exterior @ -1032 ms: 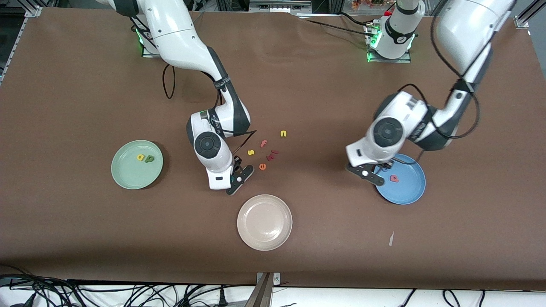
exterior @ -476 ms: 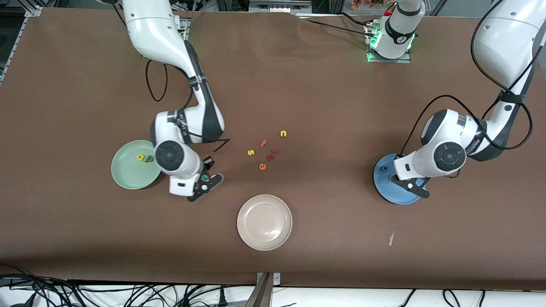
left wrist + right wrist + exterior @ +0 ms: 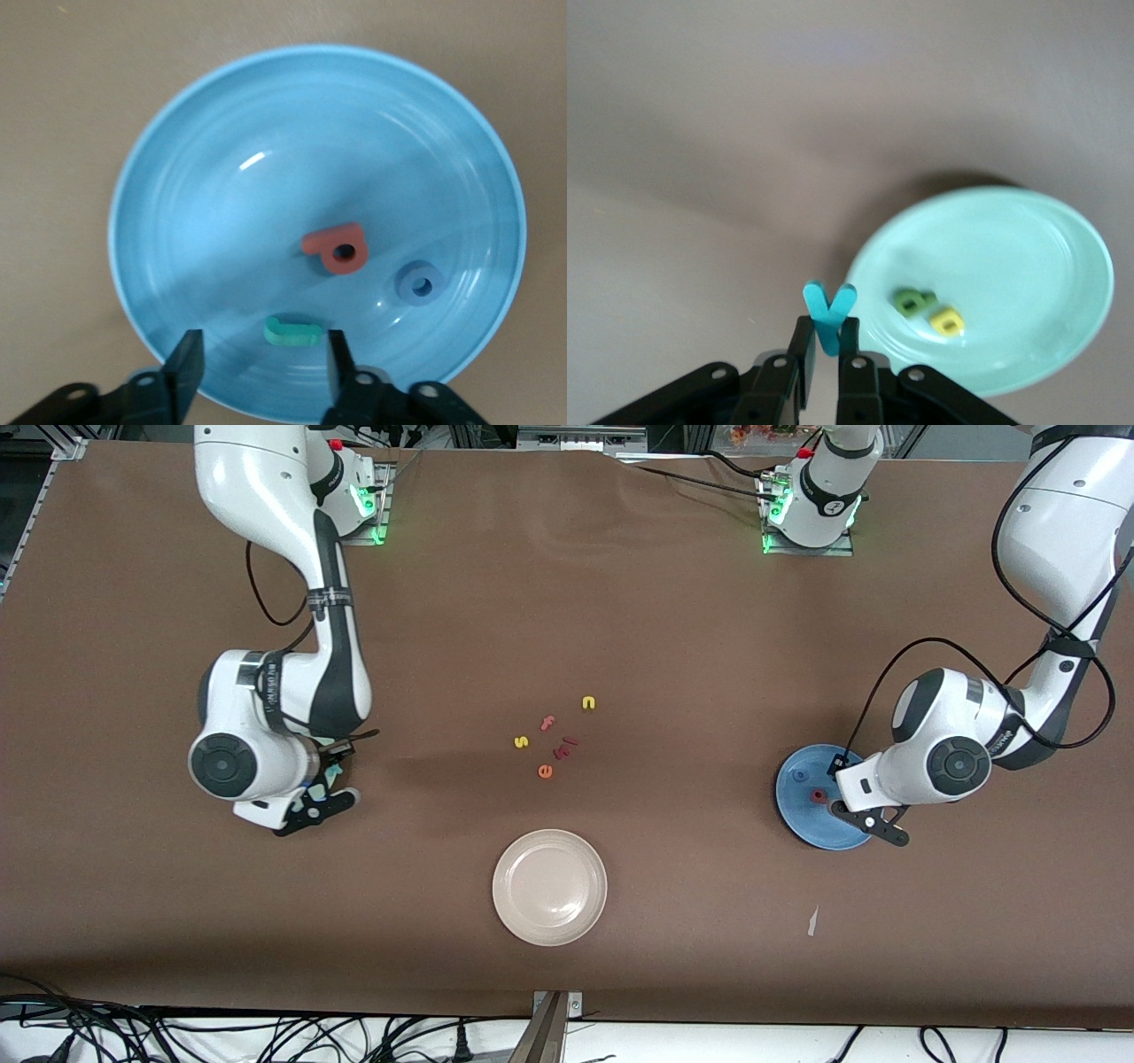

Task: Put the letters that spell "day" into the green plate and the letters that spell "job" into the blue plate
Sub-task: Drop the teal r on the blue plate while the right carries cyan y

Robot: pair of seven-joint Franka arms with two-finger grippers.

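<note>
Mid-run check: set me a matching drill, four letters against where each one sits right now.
Letters:
1. teal "y"
2. teal "j"
3. yellow "a"
4. orange "e"

Places:
A. in the blue plate, beside the red "b" and blue "o"
B. on the bare table among the loose letters
C. pinched in the right end effector
D. in the green plate, next to the olive "d"

Pairs: 1-C, 2-A, 3-D, 4-B
</note>
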